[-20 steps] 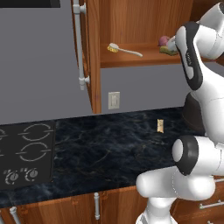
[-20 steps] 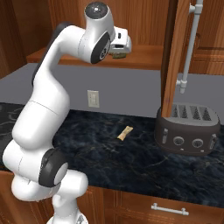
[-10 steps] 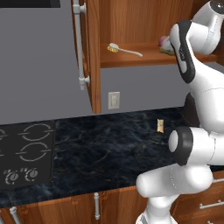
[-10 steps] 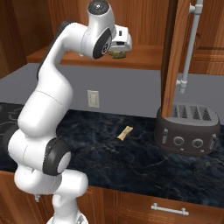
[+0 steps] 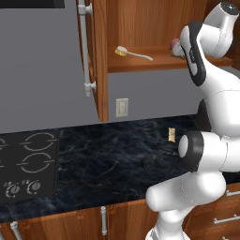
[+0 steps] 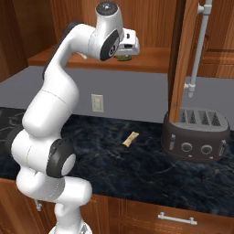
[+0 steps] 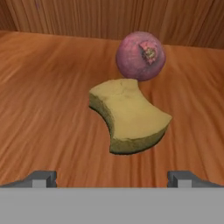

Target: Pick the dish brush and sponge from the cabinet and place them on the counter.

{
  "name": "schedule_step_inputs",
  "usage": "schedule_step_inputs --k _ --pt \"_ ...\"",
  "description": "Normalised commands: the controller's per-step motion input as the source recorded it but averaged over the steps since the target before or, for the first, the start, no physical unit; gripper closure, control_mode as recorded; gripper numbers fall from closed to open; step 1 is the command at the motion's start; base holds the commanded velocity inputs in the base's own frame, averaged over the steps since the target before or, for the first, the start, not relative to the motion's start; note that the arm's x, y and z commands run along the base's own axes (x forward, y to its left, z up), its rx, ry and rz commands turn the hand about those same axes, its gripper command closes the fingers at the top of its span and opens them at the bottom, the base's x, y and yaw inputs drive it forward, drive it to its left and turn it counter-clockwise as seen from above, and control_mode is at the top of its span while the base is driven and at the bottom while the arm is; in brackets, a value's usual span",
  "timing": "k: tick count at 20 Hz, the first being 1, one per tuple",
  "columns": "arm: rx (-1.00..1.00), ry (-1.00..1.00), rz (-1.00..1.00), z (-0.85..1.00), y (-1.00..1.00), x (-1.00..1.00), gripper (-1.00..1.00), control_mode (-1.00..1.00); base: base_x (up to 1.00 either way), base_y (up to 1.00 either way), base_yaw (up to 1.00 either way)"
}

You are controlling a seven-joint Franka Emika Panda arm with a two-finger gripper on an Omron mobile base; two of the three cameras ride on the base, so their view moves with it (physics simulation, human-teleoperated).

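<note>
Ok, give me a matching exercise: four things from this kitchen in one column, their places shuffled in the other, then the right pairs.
Things:
1. dish brush
2. sponge
3. purple-red ball
4. toaster

Places:
A. on the cabinet shelf, just ahead of the open gripper
B. on the black counter, below the open cabinet door
C. on the shelf right behind the sponge
D. lying on the left part of the cabinet shelf

Pairs: 1-D, 2-A, 3-C, 4-B
</note>
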Motion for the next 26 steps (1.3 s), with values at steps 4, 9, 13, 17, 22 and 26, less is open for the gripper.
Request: schedule_step_inputs --k 4,9,13,17,22,26 --pt "-0.03 0.0 0.03 -0.32 -0.13 0.06 -1.0 -1.0 0.0 0.0 0.0" --pt "-0.01 0.0 0.05 -0.03 -0.06 0.19 -1.0 -1.0 0.0 0.0 0.0" --pt "0.0 0.0 0.06 0.0 -0.05 0.27 -1.0 -1.0 0.0 0.0 0.0" --pt "0.0 0.0 0.06 0.02 -0.09 0.31 -1.0 -1.0 0.0 0.0 0.0" --pt "0.0 0.0 0.06 0.0 -0.08 0.3 -1.0 -1.0 0.0 0.0 0.0" --pt "0.0 0.0 0.06 0.0 -0.04 0.31 -1.0 -1.0 0.0 0.0 0.0"
